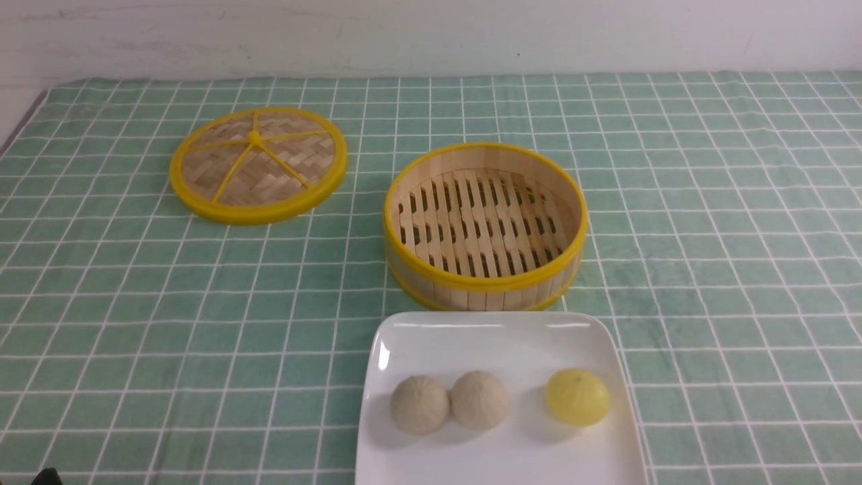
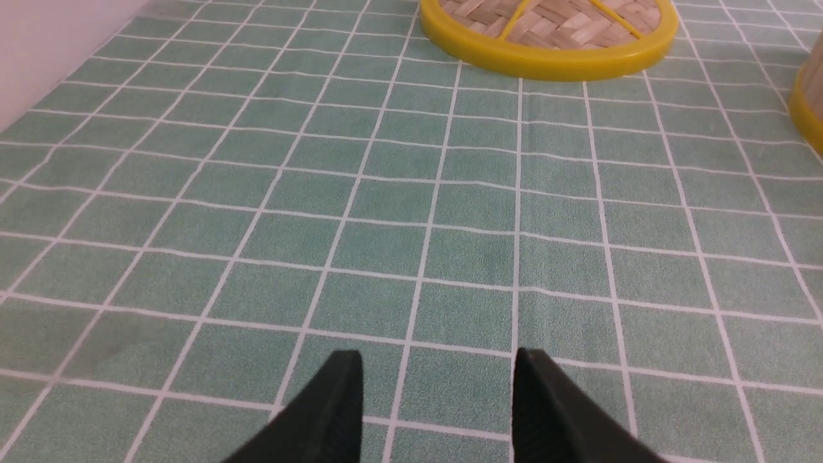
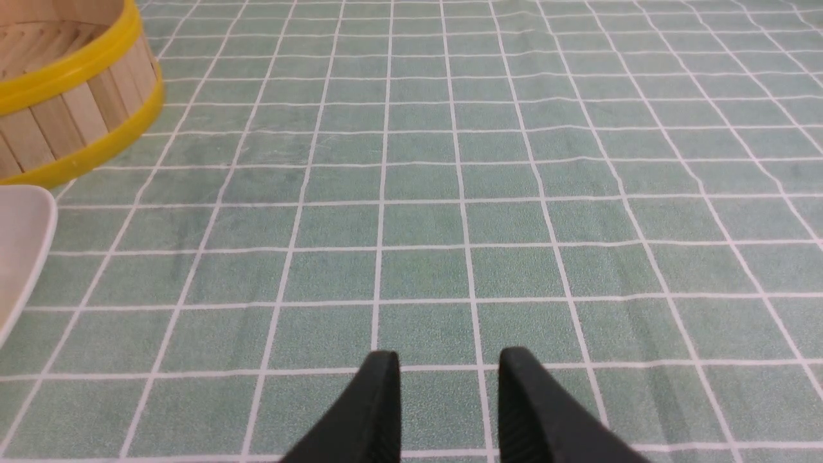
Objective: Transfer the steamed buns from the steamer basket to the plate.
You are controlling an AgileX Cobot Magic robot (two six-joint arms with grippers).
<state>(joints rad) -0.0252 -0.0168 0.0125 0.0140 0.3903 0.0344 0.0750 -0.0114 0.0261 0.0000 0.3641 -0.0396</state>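
A: What sits on the tabletop?

B: A green cloth with a white grid, slightly fuzzy in the wrist views, covers it. On it, one steamer basket, one lid and one plate.

A: Describe the basket.

B: Round and deep, with a wall of pale upright wooden slats, glossy yellow rims top and bottom, and a slatted floor with gaps between the strips. Nothing lies in it. It stands around the middle of the tabletop, just behind the plate.

A: And the lid?

B: Flat, round, woven bamboo strips under thin yellow spokes, with a thick yellow rim. It lies toward the far left, well apart from the basket.

A: The buns?

B: Three steamed buns, all on the plate at the near edge. The plate is glossy white, square with rounded corners. Two beige buns, matte and faintly creased, touch each other on its left half; one smooth yellow bun sits apart on the right.

A: The grippers?

B: The left gripper has dark tapered fingers standing apart over bare cloth, holding nothing. The right gripper shows a narrower gap, also clear, with the basket and plate corner off to one side.
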